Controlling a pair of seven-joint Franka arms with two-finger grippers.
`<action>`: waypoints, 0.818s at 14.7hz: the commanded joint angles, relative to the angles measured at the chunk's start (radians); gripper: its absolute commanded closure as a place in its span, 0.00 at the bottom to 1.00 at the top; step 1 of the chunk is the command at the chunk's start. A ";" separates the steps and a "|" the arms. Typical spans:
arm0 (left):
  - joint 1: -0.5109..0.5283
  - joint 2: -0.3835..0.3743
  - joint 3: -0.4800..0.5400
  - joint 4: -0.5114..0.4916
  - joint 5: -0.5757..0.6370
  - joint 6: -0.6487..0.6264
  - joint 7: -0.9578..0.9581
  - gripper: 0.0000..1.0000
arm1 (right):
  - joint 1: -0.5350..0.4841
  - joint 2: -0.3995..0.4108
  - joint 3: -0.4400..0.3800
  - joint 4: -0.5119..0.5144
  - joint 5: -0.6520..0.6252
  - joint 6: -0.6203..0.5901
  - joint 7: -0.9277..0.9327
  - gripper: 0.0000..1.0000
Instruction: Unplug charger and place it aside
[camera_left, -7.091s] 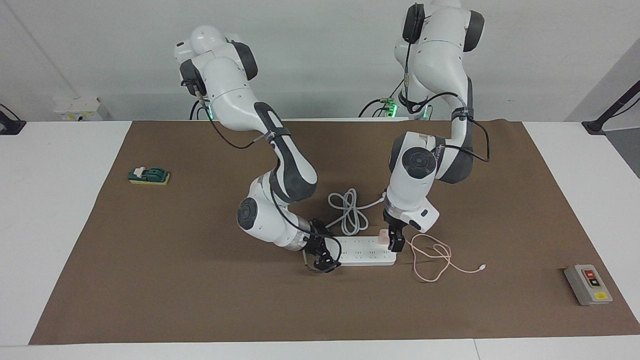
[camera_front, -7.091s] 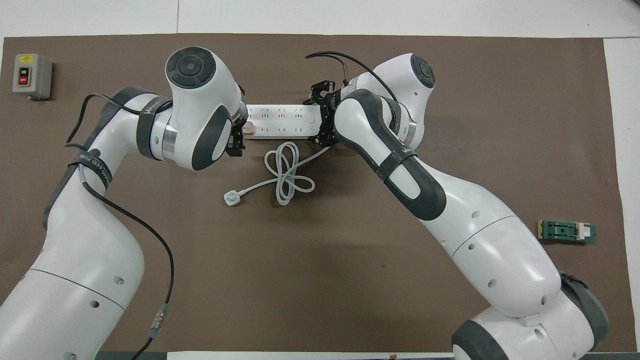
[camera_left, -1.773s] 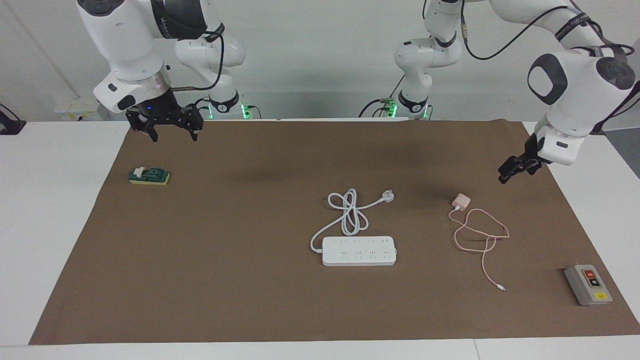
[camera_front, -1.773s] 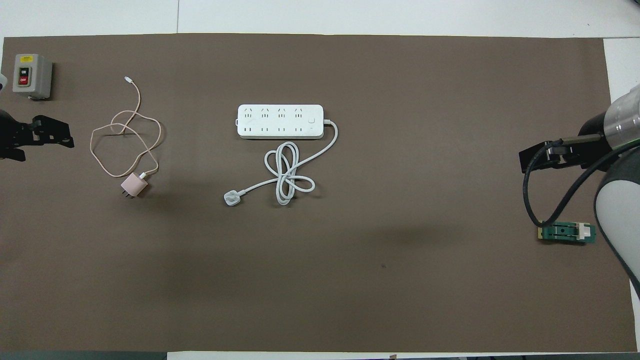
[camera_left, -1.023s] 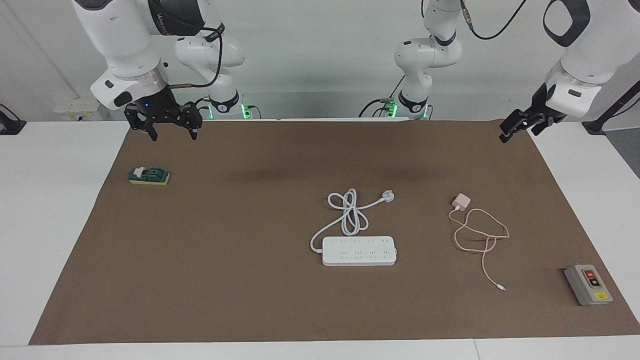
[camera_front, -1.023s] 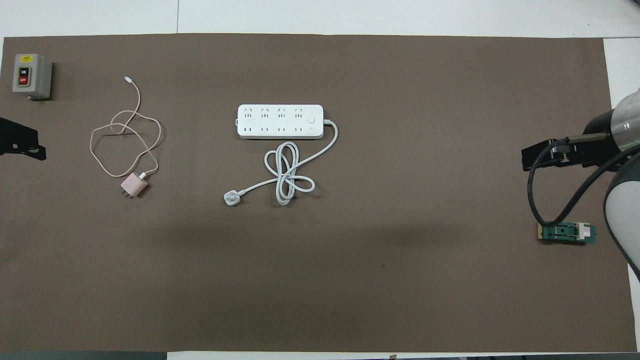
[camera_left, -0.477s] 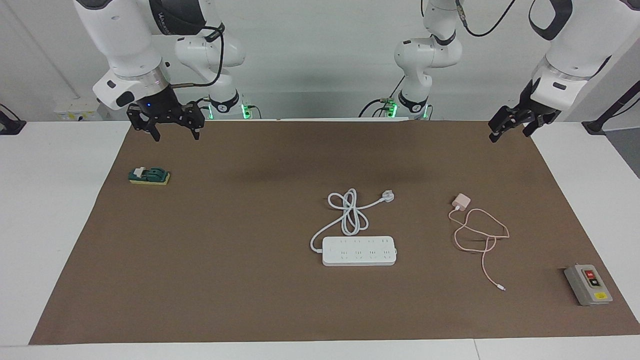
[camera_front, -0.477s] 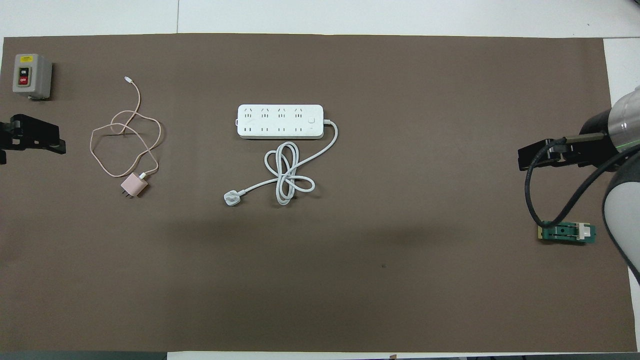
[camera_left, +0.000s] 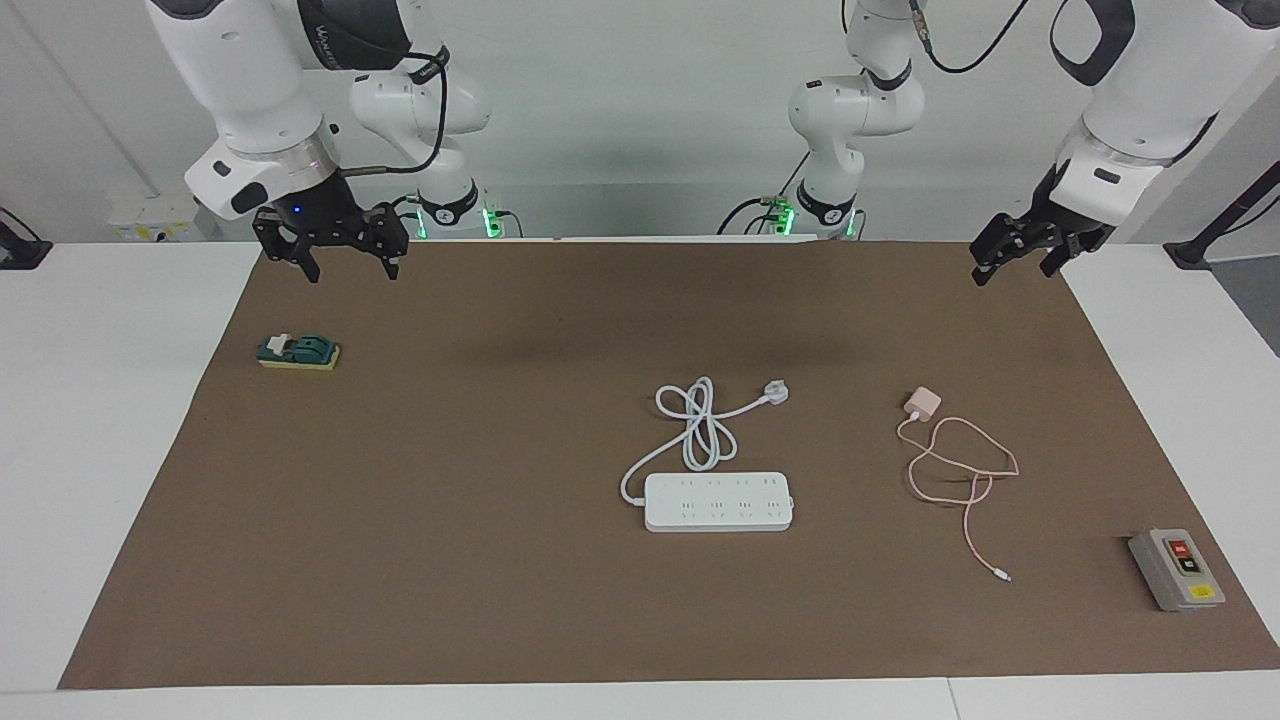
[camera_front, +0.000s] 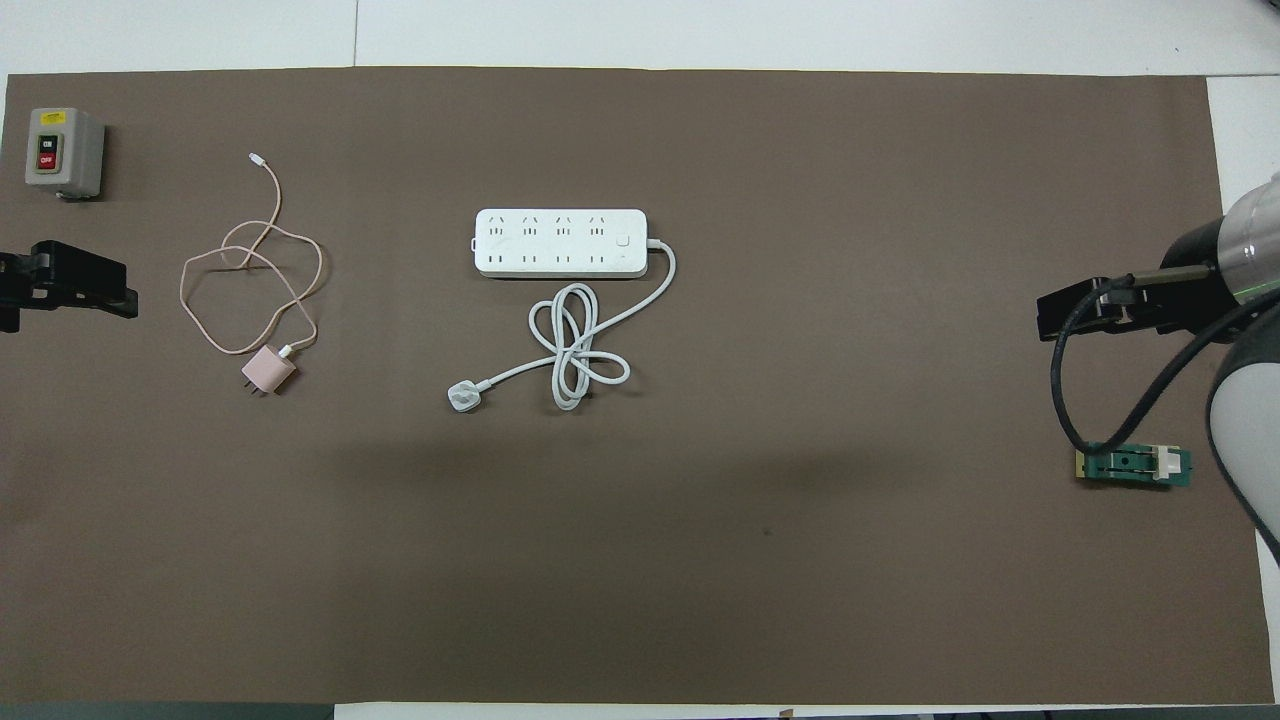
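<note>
charger (camera_left: 922, 403) unplugged on mat, beside power strip (camera_left: 718, 501) | left pincer (camera_left: 1017, 255) spread, raised well apart | right pincer (camera_left: 333, 247) spread

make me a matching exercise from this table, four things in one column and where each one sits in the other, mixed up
Things:
1. charger
2. power strip
3. grey switch box
4. green block

Places:
A. mid-mat, its cord coiled nearer the robots
B. right arm's end of the mat
C. unplugged, on the mat between the power strip and the left arm's end
D. left arm's end, farthest from the robots

Pairs: 1-C, 2-A, 3-D, 4-B
</note>
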 joint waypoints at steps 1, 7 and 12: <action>-0.021 -0.024 0.013 -0.014 -0.001 -0.016 0.041 0.00 | -0.019 -0.022 0.007 -0.025 0.020 0.015 -0.014 0.00; -0.021 -0.026 0.013 -0.017 -0.001 -0.013 0.043 0.00 | -0.013 -0.022 0.007 -0.025 0.020 0.017 -0.014 0.00; -0.021 -0.026 0.013 -0.017 -0.001 -0.010 0.043 0.00 | -0.013 -0.022 0.007 -0.025 0.020 0.017 -0.014 0.00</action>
